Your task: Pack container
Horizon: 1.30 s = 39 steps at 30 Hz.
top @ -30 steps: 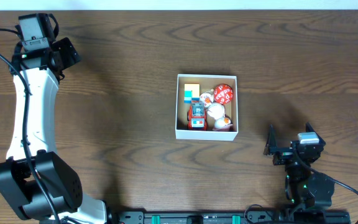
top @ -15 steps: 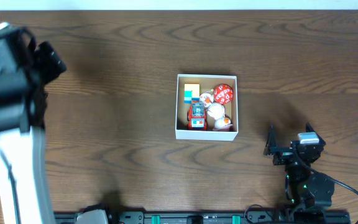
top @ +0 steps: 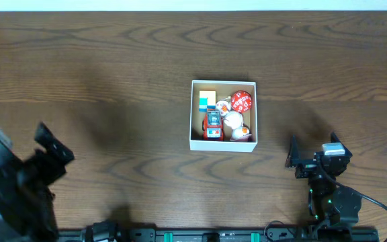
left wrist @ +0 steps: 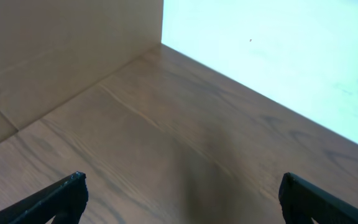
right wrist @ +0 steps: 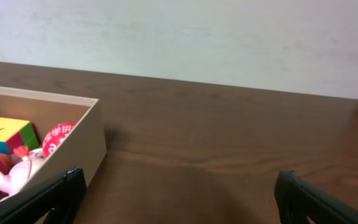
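Two grippers: I see both with fingers spread wide and nothing between them.
Left gripper (left wrist: 182, 193): its black fingertips (left wrist: 64, 196) sit at the lower corners of the wrist view, with only the dark brown wooden table (top: 126, 81) between them. Overhead the arm is at the near left edge and blurred, so I can't make out its exact pose.
Right gripper (right wrist: 179, 183): jaws apart, low over the table at the near right side. It is off the box's near right corner and not touching it.
Container: the shallow square box with thin white walls and a tan cardboard floor (top: 223, 146) lies flat at the middle of the table, well apart from the left arm.
Contents: a small red toy car (top: 212, 126), a yellow-and-teal block (top: 207, 99), a red round disc with white markings (top: 241, 101) and some white rounded toys (top: 232, 119), all crowded together inside.
Backdrop: a tan cardboard panel (left wrist: 55, 56) stands at the table's left edge in the left wrist view.
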Available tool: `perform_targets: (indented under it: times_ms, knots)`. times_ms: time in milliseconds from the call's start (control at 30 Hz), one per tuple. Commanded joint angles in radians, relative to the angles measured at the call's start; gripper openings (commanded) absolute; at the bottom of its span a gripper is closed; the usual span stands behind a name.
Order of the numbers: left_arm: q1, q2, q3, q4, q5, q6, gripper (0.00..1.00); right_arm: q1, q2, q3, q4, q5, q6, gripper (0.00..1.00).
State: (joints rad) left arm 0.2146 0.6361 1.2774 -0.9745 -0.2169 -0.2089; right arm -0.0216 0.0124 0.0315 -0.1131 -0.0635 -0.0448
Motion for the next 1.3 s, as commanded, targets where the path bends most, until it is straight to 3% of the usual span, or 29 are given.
perform_targets:
  times_ms: [0,367,567,800,1267]
  knots:
    - [0.005,-0.09,-0.159,0.067,-0.002,0.002,0.98,0.01,-0.006,-0.006,0.0,0.006,-0.013,0.99]
    - [0.005,-0.369,-0.783,0.665,0.004,0.002,0.98,0.01,-0.006,-0.006,0.0,0.006,-0.012,0.99]
    - [0.005,-0.438,-1.019,0.913,0.052,0.002,0.98,0.01,-0.006,-0.006,0.0,0.006,-0.013,0.99]
    - [0.005,-0.515,-1.142,1.015,0.108,0.002,0.98,0.01,-0.006,-0.006,0.0,0.006,-0.012,0.99]
    - [0.005,-0.62,-1.226,0.99,0.185,0.002,0.98,0.01,-0.006,-0.006,0.0,0.006,-0.012,0.99]
